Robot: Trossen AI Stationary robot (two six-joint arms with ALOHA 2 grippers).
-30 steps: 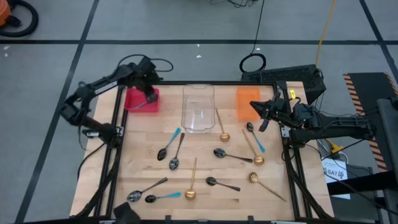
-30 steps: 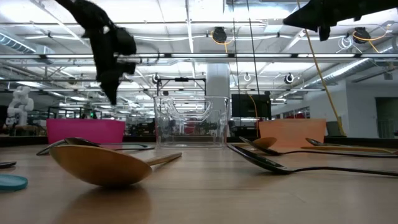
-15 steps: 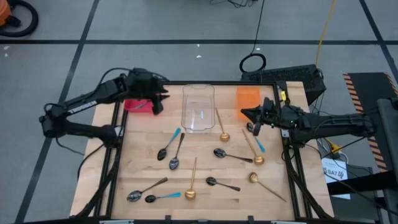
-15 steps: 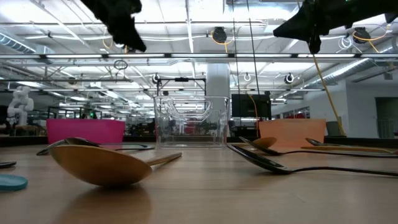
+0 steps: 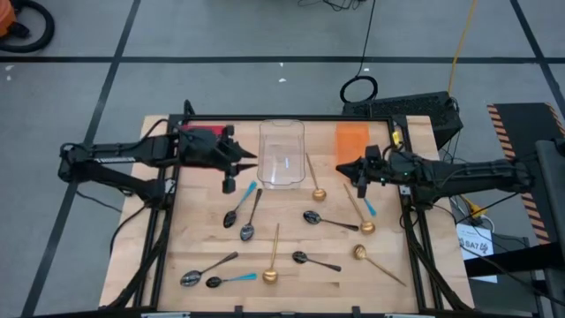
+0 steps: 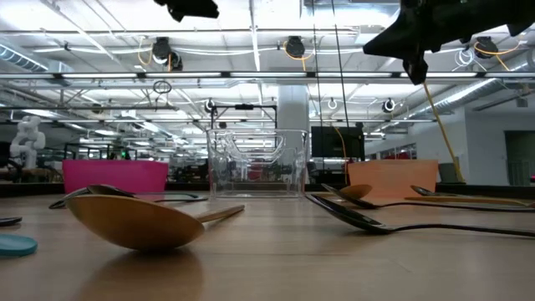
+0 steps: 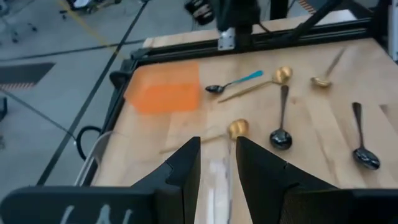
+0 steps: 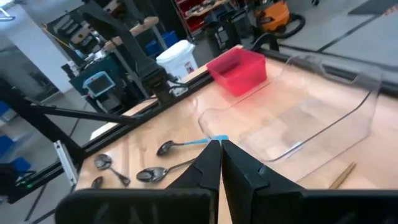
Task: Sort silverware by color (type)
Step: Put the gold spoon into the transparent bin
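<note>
Silverware lies scattered flat on the wooden table [image 5: 203, 234]: gold spoons [image 5: 273, 256], dark metal spoons [image 5: 251, 217] and blue-handled spoons [image 5: 240, 204]. My left gripper [image 5: 250, 161] hovers open and empty, high above the table. It stands between the pink bin [image 5: 201, 131] and the clear container [image 5: 281, 152] and points toward the table's right. In its wrist view the left gripper [image 7: 217, 146] shows a gap between its fingers. My right gripper [image 5: 342, 166] is shut and empty in the air beside the orange bin [image 5: 351, 141], pointing left. Its fingers meet in the right wrist view [image 8: 219, 146].
The three containers stand in a row along the far edge: pink at left, clear in the middle, orange at right. My left arm hides most of the pink bin from above. Spoons fill the middle and near parts of the table. A black frame borders it.
My left gripper has swung from above the pink bin toward the clear container. It has risen and tipped from pointing down to nearly level, its fingers still apart. My right gripper has drifted a little toward the table's left, sunk slightly and rolled, staying shut.
</note>
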